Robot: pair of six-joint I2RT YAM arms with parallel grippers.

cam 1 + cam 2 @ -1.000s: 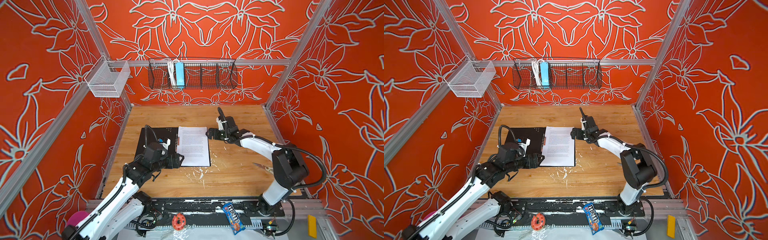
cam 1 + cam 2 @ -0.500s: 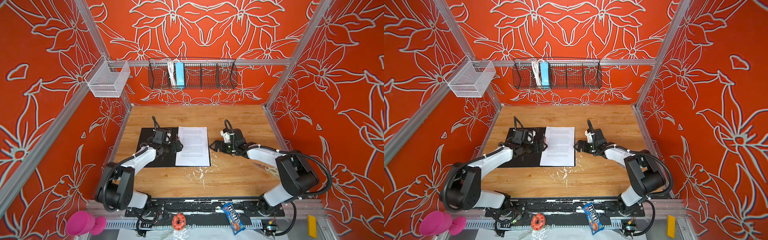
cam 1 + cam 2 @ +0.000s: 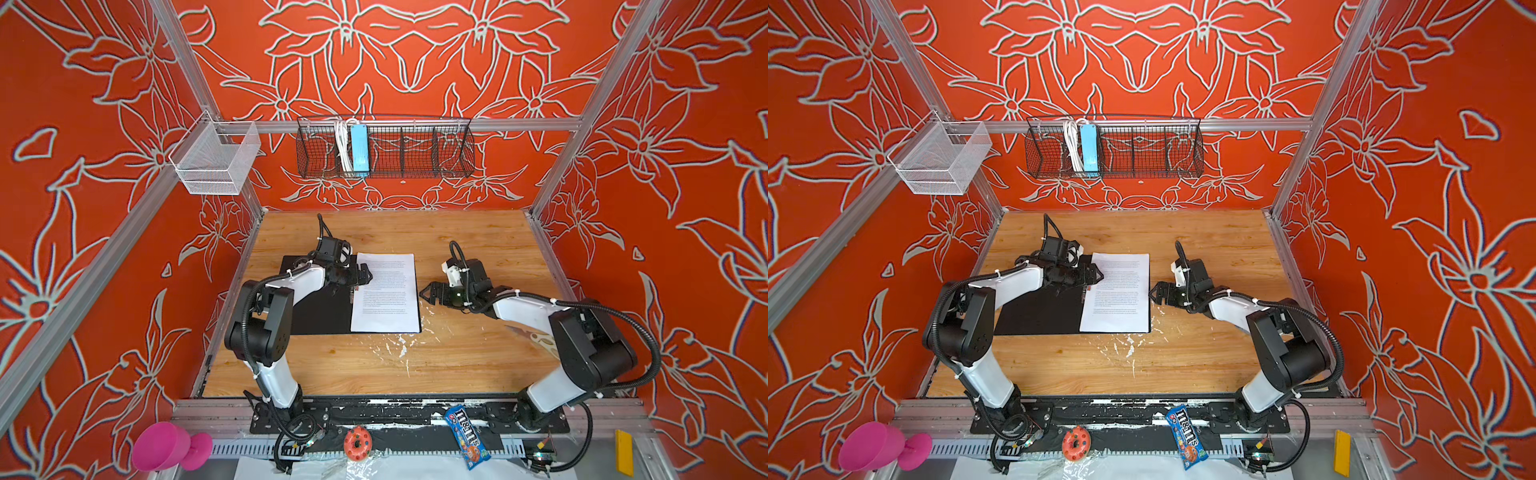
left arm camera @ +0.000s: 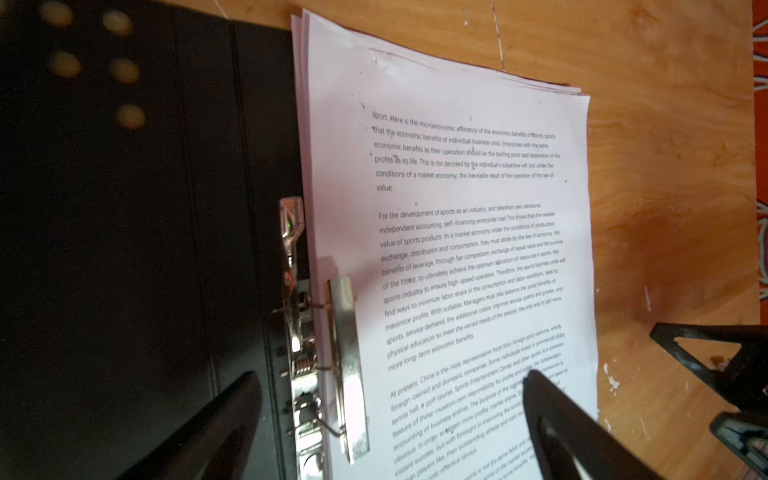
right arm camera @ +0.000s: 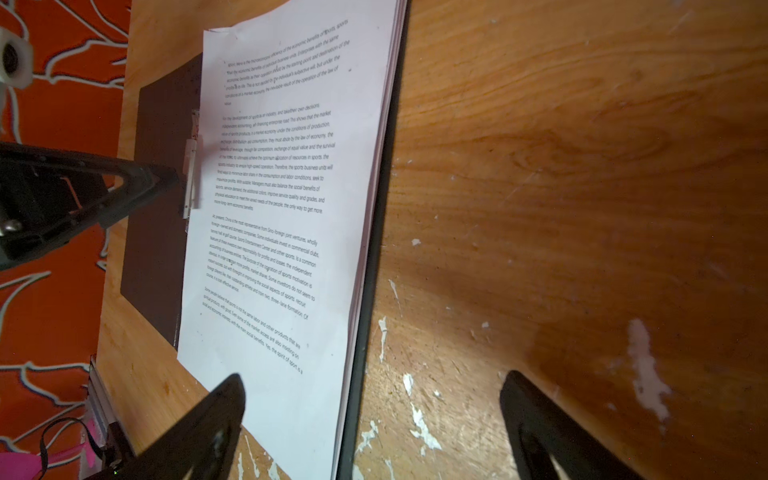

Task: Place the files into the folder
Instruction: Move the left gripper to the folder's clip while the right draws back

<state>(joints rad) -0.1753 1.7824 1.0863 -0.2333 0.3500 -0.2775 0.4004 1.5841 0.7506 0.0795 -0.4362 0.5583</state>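
Observation:
The folder (image 3: 316,316) (image 3: 1038,311) lies open on the wooden table, black inside up. The files (image 3: 386,291) (image 3: 1117,291), a stack of white printed sheets, rest on its right half beside the metal clip (image 4: 340,365) at the spine. My left gripper (image 3: 365,277) (image 3: 1098,276) (image 4: 390,378) hangs open over the clip and the sheets' left edge, holding nothing. My right gripper (image 3: 426,293) (image 3: 1154,293) (image 5: 372,380) stands open just right of the folder's right edge (image 5: 374,291), straddling that edge above the files (image 5: 282,208) and bare wood.
A black wire basket holding a light-blue power strip (image 3: 359,149) hangs on the back wall, with a white mesh basket (image 3: 216,160) at the left. A pink cup (image 3: 166,446), a doughnut toy (image 3: 357,442) and a candy bag (image 3: 467,432) lie on the front rail.
The left arm has folded back, bringing its gripper from the folder's left half to the sheets' left edge. The right gripper has moved back toward its base, from the sheets' far right corner to beside the middle of their right edge. The files stayed flat.

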